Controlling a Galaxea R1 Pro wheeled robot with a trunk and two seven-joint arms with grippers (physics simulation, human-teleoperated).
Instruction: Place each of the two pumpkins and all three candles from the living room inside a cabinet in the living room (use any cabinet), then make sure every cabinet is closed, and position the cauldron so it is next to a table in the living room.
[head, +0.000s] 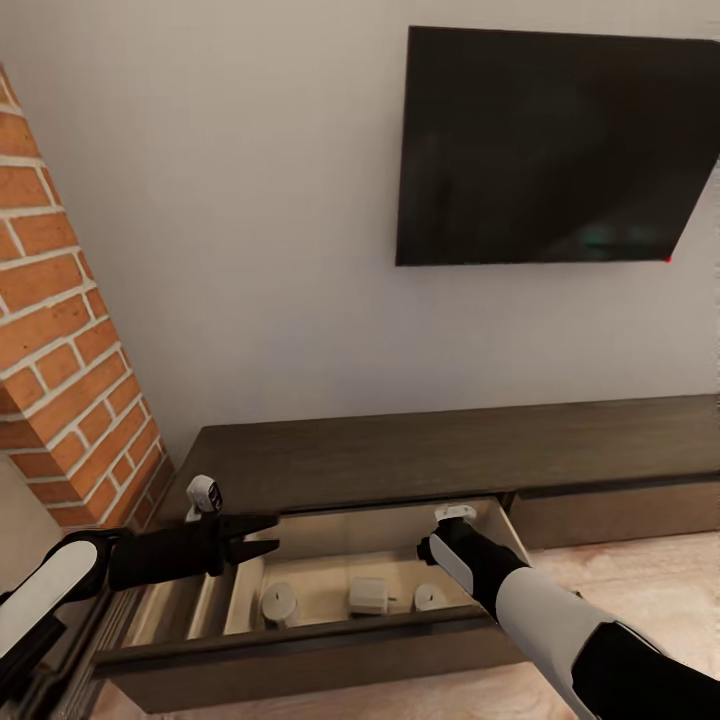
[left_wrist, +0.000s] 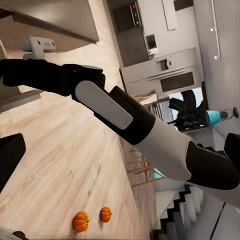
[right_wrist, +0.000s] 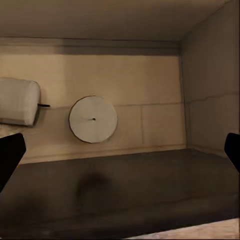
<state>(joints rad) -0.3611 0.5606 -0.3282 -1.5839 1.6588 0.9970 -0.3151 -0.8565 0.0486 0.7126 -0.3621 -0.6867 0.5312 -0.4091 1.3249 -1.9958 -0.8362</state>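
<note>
The long dark brown cabinet (head: 450, 450) has its left drawer (head: 300, 650) pulled out. Three beige candles lie on the drawer's pale floor: one (head: 278, 603) upright, one (head: 368, 596) on its side, one (head: 430, 597) upright. My right arm (head: 480, 565) reaches down into the drawer. The right gripper (right_wrist: 120, 155) is open and empty above a candle (right_wrist: 93, 119) seen end-on, with the tipped candle (right_wrist: 17, 101) beside it. My left gripper (head: 262, 535) hovers open over the drawer's left end. Two orange pumpkins (left_wrist: 80, 221) (left_wrist: 105, 214) sit on the wood floor behind me.
A brick column (head: 60, 380) stands close on the left of the cabinet. A dark TV (head: 550, 150) hangs on the wall above it. Light wood floor (head: 650, 590) runs in front. The left wrist view looks past my right arm (left_wrist: 125, 115) to a kitchen (left_wrist: 160, 65) and stairs (left_wrist: 185, 210).
</note>
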